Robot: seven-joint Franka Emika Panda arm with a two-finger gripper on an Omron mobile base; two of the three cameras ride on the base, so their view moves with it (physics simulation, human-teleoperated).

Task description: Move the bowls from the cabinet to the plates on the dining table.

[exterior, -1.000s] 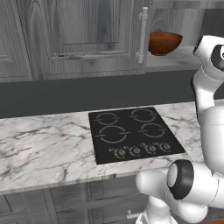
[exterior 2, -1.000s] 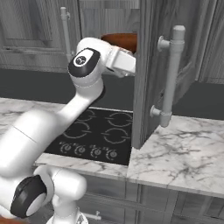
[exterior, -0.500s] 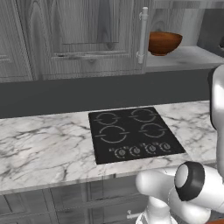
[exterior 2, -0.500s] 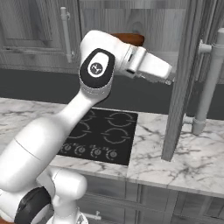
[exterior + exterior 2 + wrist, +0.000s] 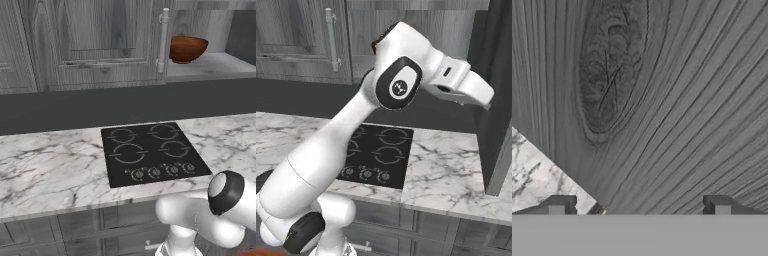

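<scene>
My gripper [image 5: 639, 206] has its two fingertips set wide apart with nothing between them, facing the grey wood grain of the cabinet door [image 5: 662, 100] close up. The reddish-brown bowl [image 5: 186, 48] sits on the open cabinet shelf [image 5: 210, 65], above and right of the cooktop [image 5: 152, 152]. From the right base view my hand seems close to the open door [image 5: 496, 100], though I can't tell if it touches.

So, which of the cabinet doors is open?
The right door: it is swung out over the counter, edge-on beside the arm. The left door is shut, and the brown bowl shows on the shelf.
</scene>
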